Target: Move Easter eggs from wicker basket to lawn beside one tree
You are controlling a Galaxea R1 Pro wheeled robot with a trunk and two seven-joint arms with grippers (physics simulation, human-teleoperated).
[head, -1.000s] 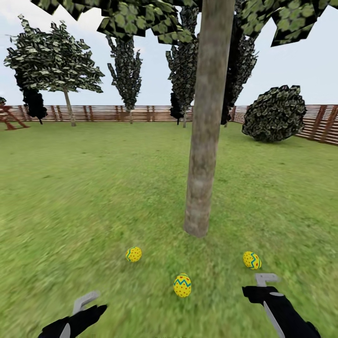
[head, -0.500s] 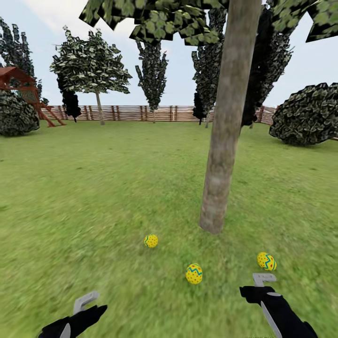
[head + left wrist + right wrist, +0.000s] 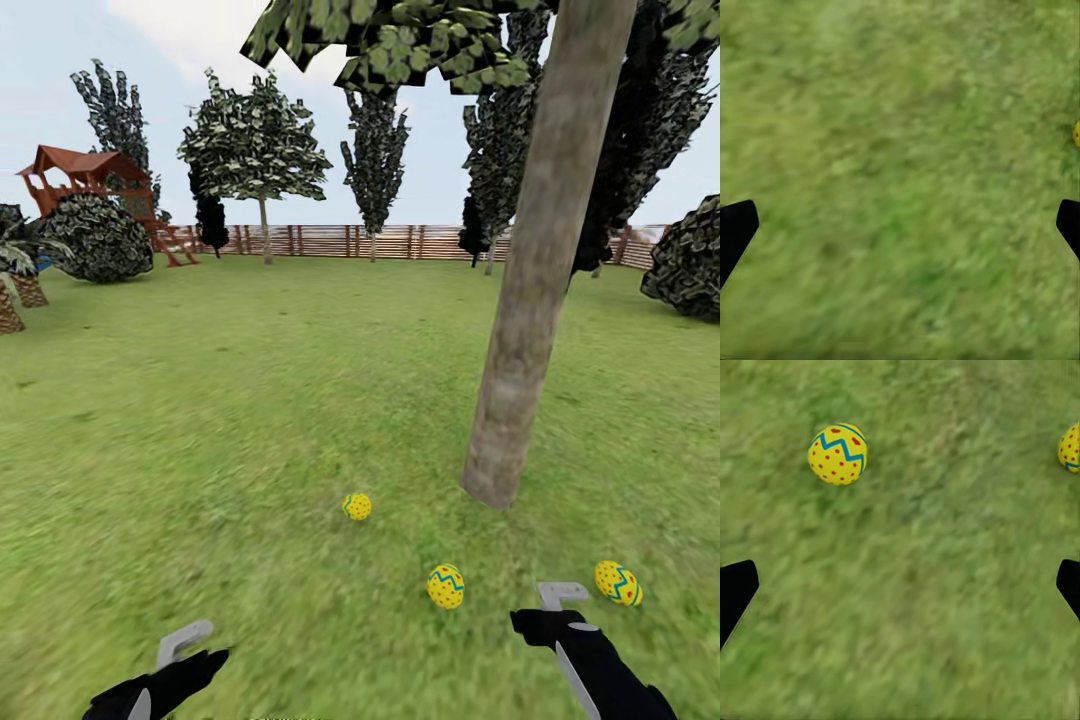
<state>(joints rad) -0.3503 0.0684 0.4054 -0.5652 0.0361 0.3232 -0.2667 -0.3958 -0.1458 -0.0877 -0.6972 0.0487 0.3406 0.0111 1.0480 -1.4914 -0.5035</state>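
Three yellow Easter eggs lie on the lawn (image 3: pixel 200 420) around the foot of the thick grey-brown tree (image 3: pixel 530 330): one egg (image 3: pixel 357 506) left of the trunk, one egg (image 3: pixel 445 586) in front of it, and one egg (image 3: pixel 618 583) to the right. My left gripper (image 3: pixel 185 640) hangs open low over bare grass. My right gripper (image 3: pixel 562 597) is open between the two nearer eggs, touching neither. The right wrist view shows an egg (image 3: pixel 838 453) and part of another egg (image 3: pixel 1069 448) beyond the spread fingers. The left wrist view catches a sliver of an egg (image 3: pixel 1076 133). The wicker basket is out of view.
A red-roofed playhouse (image 3: pixel 95 175) and a bush (image 3: pixel 100 238) stand far left, with short palms (image 3: pixel 15 290) at the edge. The slat fence (image 3: pixel 400 240) and slim dark trees close the back. Another bush (image 3: pixel 690 260) sits at the right. Open grass stretches left and ahead.
The whole view has swung leftward, so the tree and eggs sit further right and the playhouse has come further into view. The eggs stay on the grass. Both arms hold the same pose.
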